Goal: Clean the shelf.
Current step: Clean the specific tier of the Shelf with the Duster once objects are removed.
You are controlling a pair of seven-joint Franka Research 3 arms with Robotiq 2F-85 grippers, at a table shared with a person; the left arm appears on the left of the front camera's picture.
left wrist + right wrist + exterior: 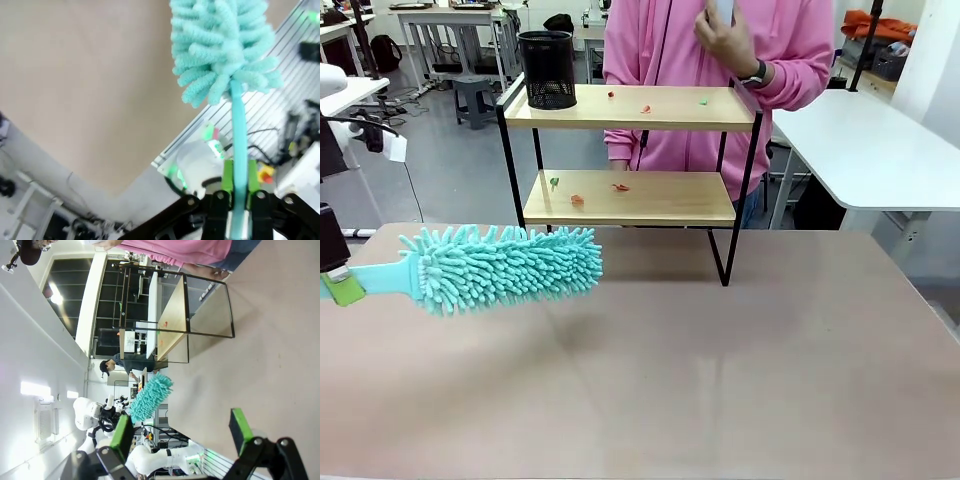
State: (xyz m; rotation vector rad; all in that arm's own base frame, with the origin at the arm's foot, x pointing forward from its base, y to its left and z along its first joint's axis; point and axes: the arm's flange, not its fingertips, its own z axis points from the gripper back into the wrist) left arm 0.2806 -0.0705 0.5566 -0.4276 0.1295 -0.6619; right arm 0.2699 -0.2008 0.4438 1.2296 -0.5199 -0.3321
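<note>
The shelf [672, 117] stands at the far side of the table, two wooden boards in a black frame; in the right wrist view the shelf [175, 320] lies sideways. Small red and green scraps [645, 109] lie on the top board, and more scraps [620, 187] on the lower one. At the left edge my left gripper [340, 287] is shut on the handle of a teal fluffy duster [505, 267], whose head hovers over the table left of the shelf, apart from it. The left wrist view shows the green pads [227, 177] clamping the duster [220, 45] handle. My right gripper [181, 429] is open and holds nothing.
A black mesh cup [547, 69] stands on the top board's left end. A person in a pink top [670, 50] stands right behind the shelf with a hand [725, 35] raised. The beige tabletop [720, 380] lies bare in front. A white table [865, 150] stands at the right.
</note>
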